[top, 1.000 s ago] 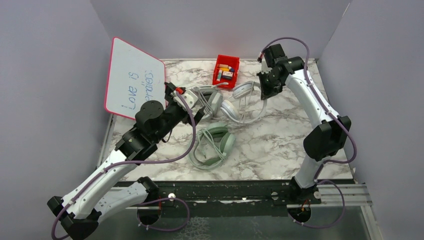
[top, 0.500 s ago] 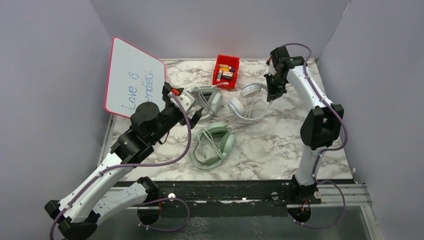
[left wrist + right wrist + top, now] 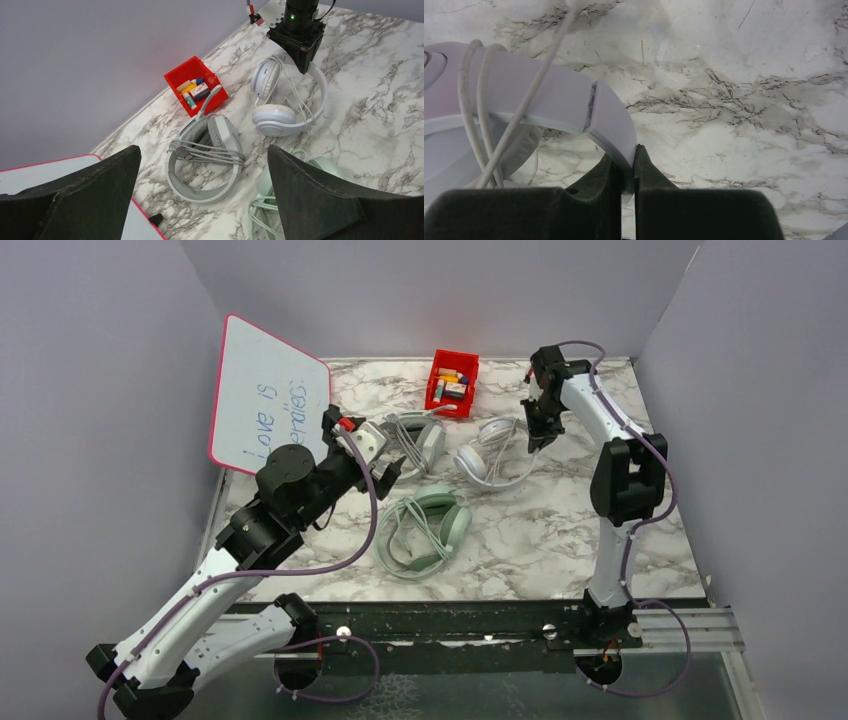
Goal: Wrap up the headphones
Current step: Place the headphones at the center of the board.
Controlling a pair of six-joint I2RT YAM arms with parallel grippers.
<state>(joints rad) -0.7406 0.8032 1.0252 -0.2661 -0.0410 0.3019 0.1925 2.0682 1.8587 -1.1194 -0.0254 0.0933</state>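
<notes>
- Since the earlier frame, the right arm has folded in on itself and drawn the white headset point(image 3: 485, 455) a little toward the table's middle. The left arm has barely shifted.
- The right gripper point(image 3: 536, 432) has its fingers point(image 3: 599, 205) clamped on the headset's band, pointing straight down at it. Turns of thin cable cross the band point(image 3: 549, 100) just beside the grip.
- The white headset hangs by its band a little above the far middle of the table point(image 3: 560, 530), being lowered. Its two cups sit to the left, and its band curves out to the right, under the gripper.
- The left gripper point(image 3: 386, 466) hovers with its fingers wide apart above the grey-white headset point(image 3: 420, 440), which lies flat with cable wound across its band.
- The mint-green headset point(image 3: 430, 525) lies nearer the arms, its cable looped loosely beside it, apart from the other two.
- A red bin point(image 3: 452, 382) of small items stands just behind the grey-white headset. A pink-edged whiteboard point(image 3: 268, 400) leans at the left.
- The table is marble-patterned, and plain grey walls close it in on three sides.
</notes>
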